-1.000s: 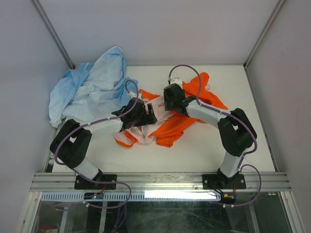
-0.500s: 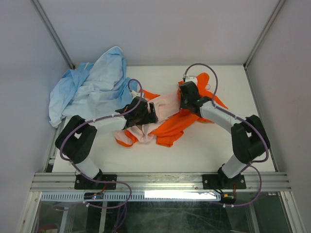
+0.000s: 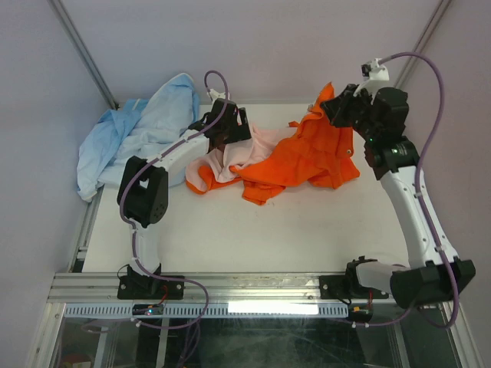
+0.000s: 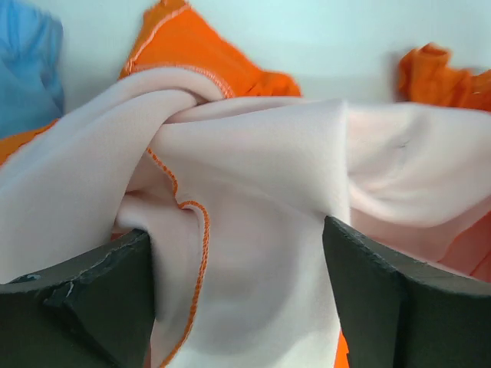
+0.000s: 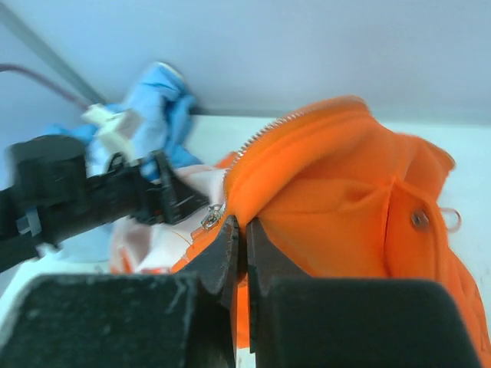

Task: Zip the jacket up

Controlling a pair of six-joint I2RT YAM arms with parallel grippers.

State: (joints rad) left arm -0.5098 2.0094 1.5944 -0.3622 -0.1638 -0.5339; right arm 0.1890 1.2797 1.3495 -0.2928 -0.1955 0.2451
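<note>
White tabletop (image 3: 307, 230) between pale walls carries the work, and the zipping itself looks not yet begun. Seen from its own wrist, the right hand (image 5: 240, 230) has its fingers pressed together on an orange edge of the jacket (image 3: 299, 157) and holds that edge raised off the tabletop. Just above the pinch the zipper (image 5: 265, 134) runs along the fold as a single bare row of teeth. The pull tab (image 5: 209, 221) hangs just left of the fingertips, and it is not clear whether it joins a second row. A snap (image 5: 419, 220) shows farther off, to the right of the pinch. The left hand (image 4: 236, 257) has its fingers standing apart, with a thick bunch of pale pink lining (image 4: 253, 176) filling the gap and touching both, so it appears to clamp that fold. Between the two hands the jacket sags crumpled, partly inside out, with its front open. Beyond the left hand, on its outer side, a blue cloth (image 3: 142, 142) lies just beside the jacket. By my judgement the whole job remains. The front must be laid flat and the other zipper half found. The two ends must then be seated together and the pull tab drawn up the full length.
</note>
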